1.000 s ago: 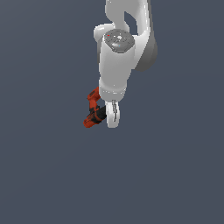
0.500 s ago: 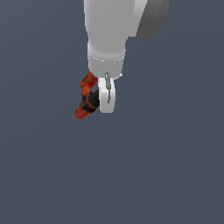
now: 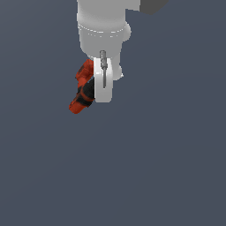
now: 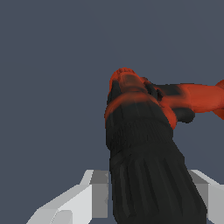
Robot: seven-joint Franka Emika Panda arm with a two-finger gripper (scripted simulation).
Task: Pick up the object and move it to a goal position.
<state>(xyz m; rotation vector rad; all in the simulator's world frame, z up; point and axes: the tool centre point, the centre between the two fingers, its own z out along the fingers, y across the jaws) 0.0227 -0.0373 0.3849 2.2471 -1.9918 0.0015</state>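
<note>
The object (image 3: 82, 90), a small red-orange and black toy drill, hangs in the air against the plain grey background, held by my gripper (image 3: 102, 90), which is shut on it. It sticks out toward the exterior view's left of the white fingers (image 3: 104, 84), tilted down. In the wrist view the object (image 4: 144, 144) fills the middle, its black body clamped between the two white fingers (image 4: 76, 199), its red-orange part pointing away. No goal marker shows.
The white arm (image 3: 103, 26) comes down from the top of the exterior view. Around it lies only uniform dark grey ground.
The arm has come closer to the exterior camera and appears larger. The gripper and the held object have shifted upward in the picture and turned.
</note>
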